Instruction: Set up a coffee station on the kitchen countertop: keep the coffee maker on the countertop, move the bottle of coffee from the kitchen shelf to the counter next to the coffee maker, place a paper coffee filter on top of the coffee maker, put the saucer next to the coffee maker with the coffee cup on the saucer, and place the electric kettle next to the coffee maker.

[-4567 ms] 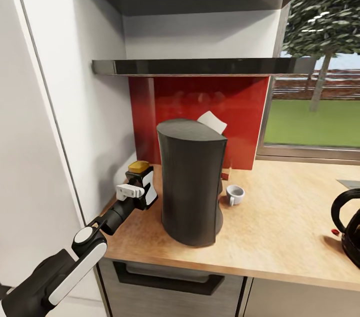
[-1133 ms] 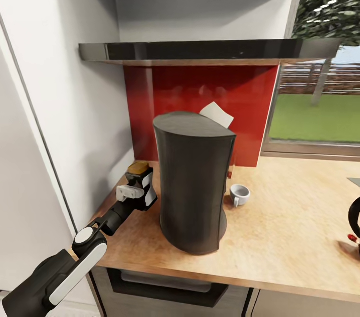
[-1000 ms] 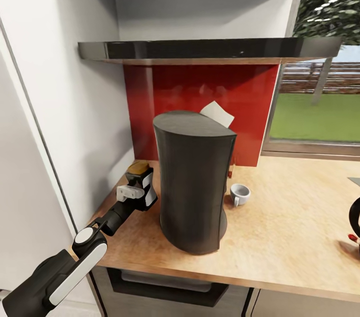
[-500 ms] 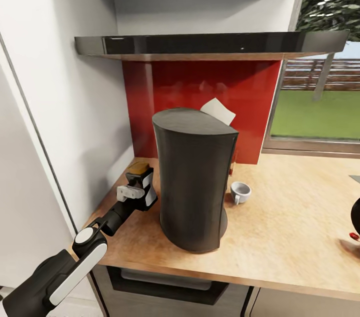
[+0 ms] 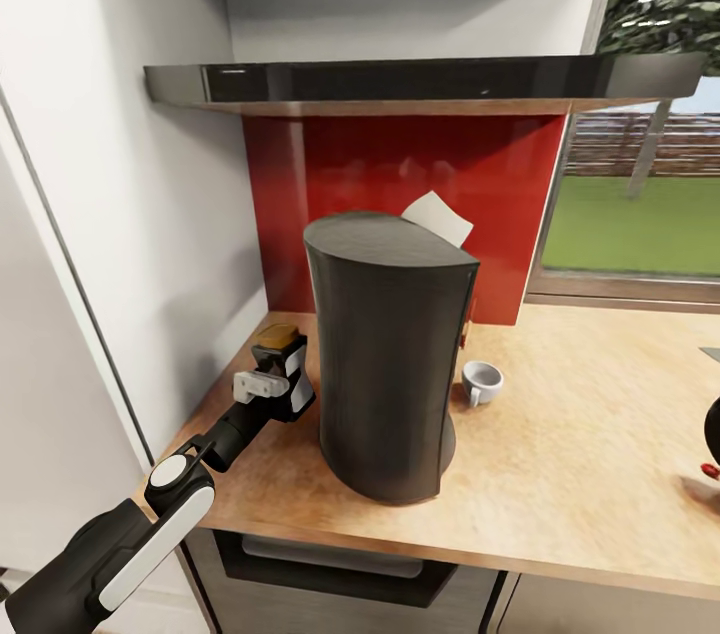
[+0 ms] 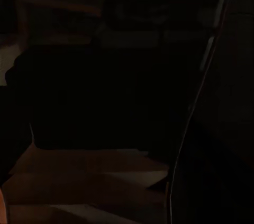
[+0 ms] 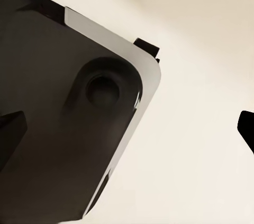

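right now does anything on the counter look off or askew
The paper filter sits tilted at the back edge of the coffee maker, not flat on top. The coffee cup stands on bare countertop.

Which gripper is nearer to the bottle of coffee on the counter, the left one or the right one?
Left. The left gripper is at the bottle of coffee, beside the coffee maker. The right wrist view gives no sign of the bottle near that arm.

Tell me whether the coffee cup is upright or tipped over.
Upright. The coffee cup stands on the countertop beside the coffee maker, its open rim facing up.
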